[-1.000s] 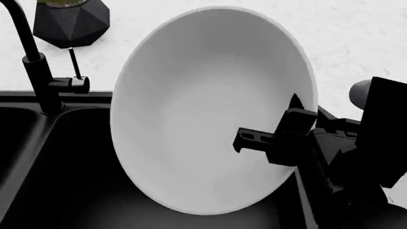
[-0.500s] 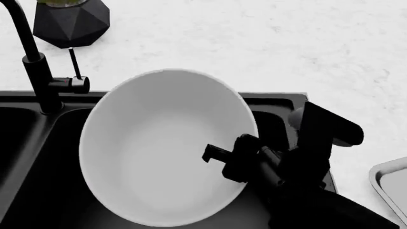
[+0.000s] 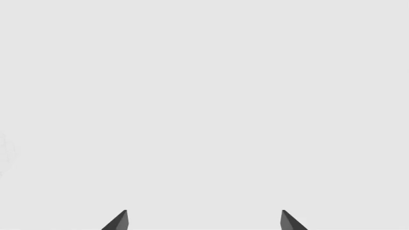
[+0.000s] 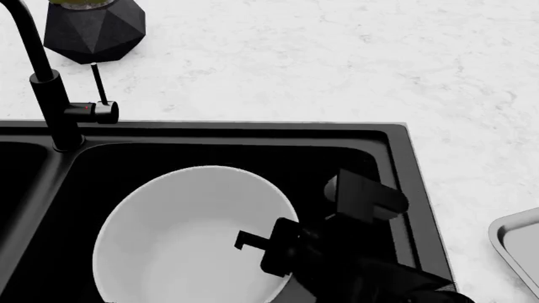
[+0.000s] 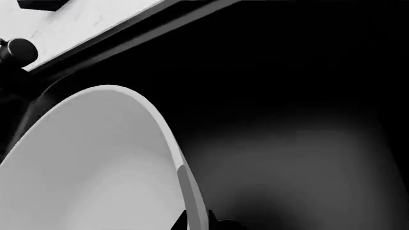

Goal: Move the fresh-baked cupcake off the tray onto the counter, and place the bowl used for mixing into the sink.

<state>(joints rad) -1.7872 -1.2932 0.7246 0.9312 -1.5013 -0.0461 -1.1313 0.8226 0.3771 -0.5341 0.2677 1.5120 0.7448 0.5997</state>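
The large white bowl (image 4: 181,243) is low inside the wider basin of the black sink (image 4: 404,183), held by its right rim in my right gripper (image 4: 282,249). In the right wrist view the bowl's rim (image 5: 182,187) runs between the two dark fingertips of that gripper (image 5: 195,223), which is shut on it. My left gripper (image 3: 204,221) shows only two dark fingertips set wide apart over a blank pale surface, holding nothing. A corner of the silver tray (image 4: 515,243) shows at the right edge. The cupcake is out of view. The white marble counter (image 4: 337,57) lies behind and right of the sink.
A black faucet (image 4: 47,82) with a side lever (image 4: 101,110) stands at the sink's back left. A dark faceted pot (image 4: 93,28) sits on the counter behind it. The sink divider (image 4: 38,189) is at far left.
My right gripper has carried the bowl down and toward me into the wider basin. The bowl went from tilted up and filling the view to lying low in the sink.
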